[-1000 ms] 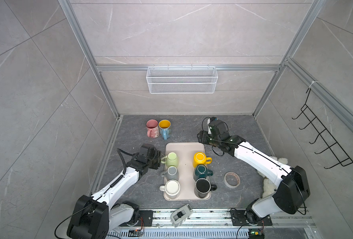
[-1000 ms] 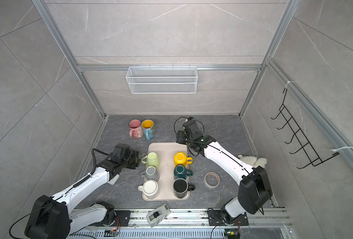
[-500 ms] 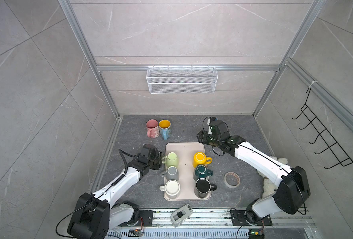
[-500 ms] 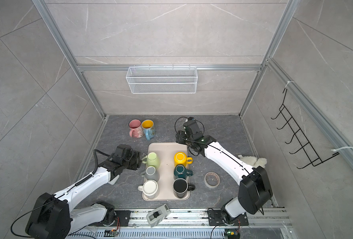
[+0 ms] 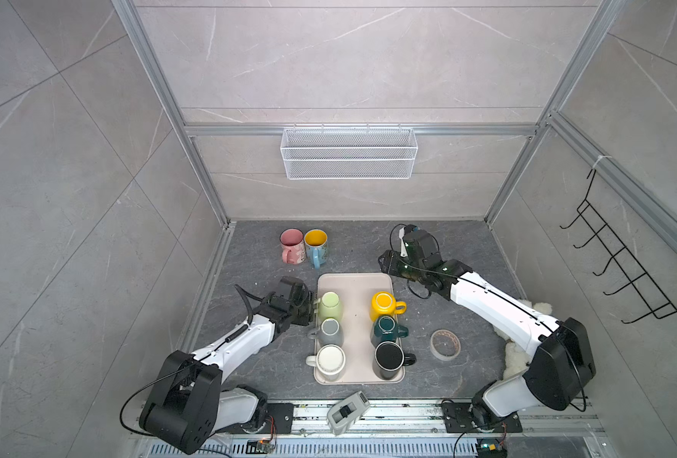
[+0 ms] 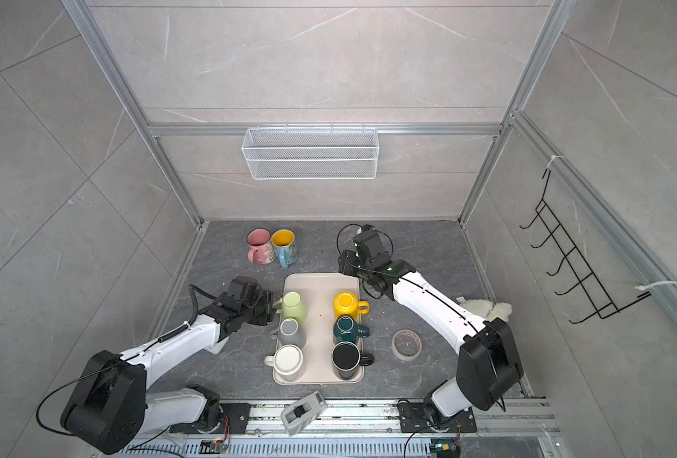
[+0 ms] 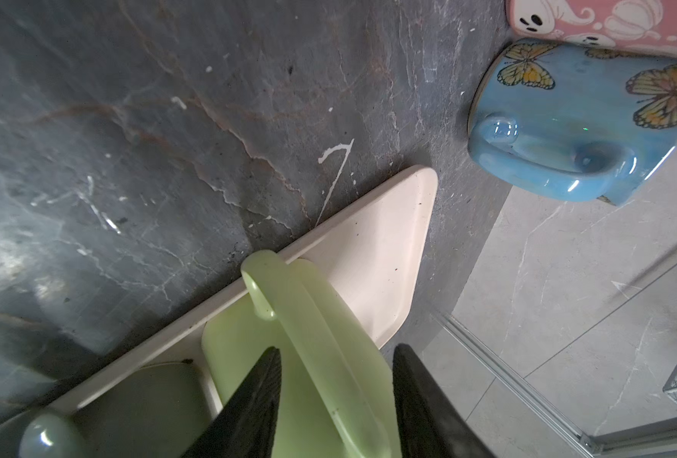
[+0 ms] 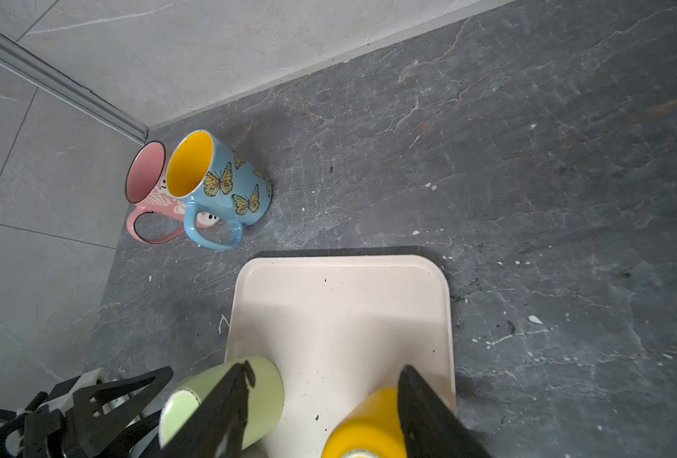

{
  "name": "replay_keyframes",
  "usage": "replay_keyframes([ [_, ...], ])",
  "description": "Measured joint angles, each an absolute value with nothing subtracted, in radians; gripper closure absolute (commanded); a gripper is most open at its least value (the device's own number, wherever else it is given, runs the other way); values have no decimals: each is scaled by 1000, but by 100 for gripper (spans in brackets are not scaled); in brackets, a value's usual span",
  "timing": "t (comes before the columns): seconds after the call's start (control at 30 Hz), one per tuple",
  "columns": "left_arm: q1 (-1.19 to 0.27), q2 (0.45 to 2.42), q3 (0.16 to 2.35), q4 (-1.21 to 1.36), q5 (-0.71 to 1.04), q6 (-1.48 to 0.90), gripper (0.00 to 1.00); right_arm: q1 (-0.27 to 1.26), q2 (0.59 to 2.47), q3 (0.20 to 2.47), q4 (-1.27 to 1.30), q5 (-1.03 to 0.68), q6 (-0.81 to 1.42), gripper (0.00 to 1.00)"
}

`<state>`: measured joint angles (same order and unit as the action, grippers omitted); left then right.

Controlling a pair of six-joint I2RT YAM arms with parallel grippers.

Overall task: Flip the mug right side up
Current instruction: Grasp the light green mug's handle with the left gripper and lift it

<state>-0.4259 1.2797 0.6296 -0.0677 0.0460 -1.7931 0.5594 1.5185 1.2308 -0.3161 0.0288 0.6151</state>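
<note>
Six mugs stand upside down in two rows on the cream tray (image 5: 354, 285) (image 6: 321, 285). The light green mug (image 5: 329, 306) (image 6: 294, 305) (image 8: 265, 392) is the back one of the left row. My left gripper (image 5: 312, 307) (image 6: 273, 307) (image 7: 335, 349) is open at its side. The mug's handle (image 7: 301, 313) runs between the two black fingers with a gap on each side. My right gripper (image 5: 384, 263) (image 6: 345, 265) (image 8: 326, 366) hangs open and empty over the tray's back end, above and behind the yellow mug (image 5: 383, 303) (image 8: 368, 428).
A pink mug (image 5: 291, 244) and a blue butterfly mug (image 5: 316, 244) stand upright behind the tray. Grey (image 5: 330, 331), white (image 5: 330, 360), teal (image 5: 386, 328) and black (image 5: 388, 357) mugs fill the tray. A tape roll (image 5: 444, 344) lies to the right, and a tape dispenser (image 5: 348, 410) sits at the front edge.
My left gripper has slid a little to the right, closing in around the green mug's handle. The right arm has hardly moved.
</note>
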Motion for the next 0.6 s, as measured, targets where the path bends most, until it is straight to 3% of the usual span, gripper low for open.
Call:
replay_keyframes([
  [0.33,-426,1336,630,-13,55,-1800,58,550,1518,1230,-316,25,618,41],
  [0.6,-426,1369,632,35,58,-1811,74,548,1518,1230,-316,11,620,42],
])
